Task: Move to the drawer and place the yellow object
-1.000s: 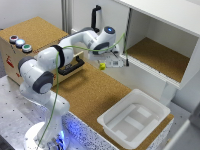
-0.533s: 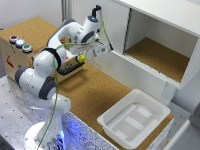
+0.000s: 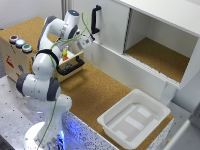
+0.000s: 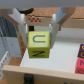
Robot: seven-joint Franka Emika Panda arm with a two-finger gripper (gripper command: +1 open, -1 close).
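The yellow object [image 4: 39,44] is a small yellow cube with a dark letter on its face. My gripper [image 4: 39,29] is shut on it, one finger on each side of its top. In the exterior view my gripper [image 3: 65,49] hangs over the open tan drawer [image 3: 76,60] with the yellow object [image 3: 64,53] just above the drawer's inside. The drawer's black bar handle [image 3: 70,69] faces the cork floor. The wrist view shows the drawer's pale floor [image 4: 60,56] under the cube and its wooden front edge [image 4: 50,71].
A pink block lies in the drawer beside the cube. The cork-topped box [image 3: 10,55] carries coloured buttons [image 3: 20,43]. A white cabinet [image 3: 150,45] with an open door and black handle [image 3: 95,20] stands behind. A white tub [image 3: 132,117] sits near the front.
The arm has swung from the cabinet's front toward the exterior view's left, carrying the yellow object, and now holds it over the open drawer.
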